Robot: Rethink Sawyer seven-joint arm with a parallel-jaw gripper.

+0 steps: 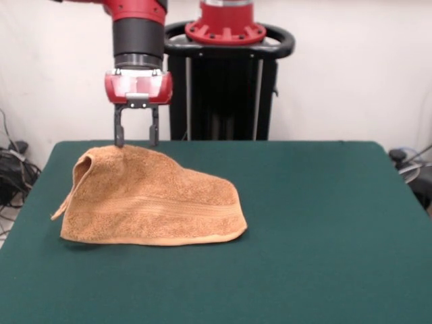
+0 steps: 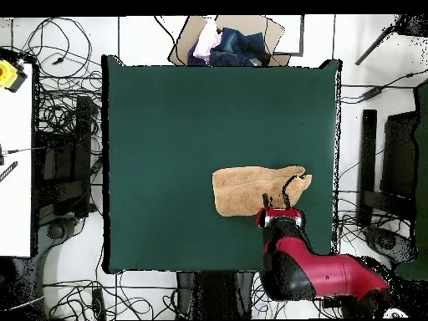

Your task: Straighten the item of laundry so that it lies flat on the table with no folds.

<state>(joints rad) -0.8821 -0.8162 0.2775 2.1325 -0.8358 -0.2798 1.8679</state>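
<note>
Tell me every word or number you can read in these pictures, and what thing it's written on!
No words, numbers or signs can be read in either view.
The towel shows only plain terry cloth and a woven band; no tag is visible.
The red end effector shows no readable lettering.
The green table is unmarked.
The yellow object at the overhead view's left edge is too small to tell if it has print.

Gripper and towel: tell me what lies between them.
Nothing. In the front view the gripper stands open with its fingertips right at the raised top of the towel; whether they touch it I cannot tell. The overhead view shows no other object there either.
</note>
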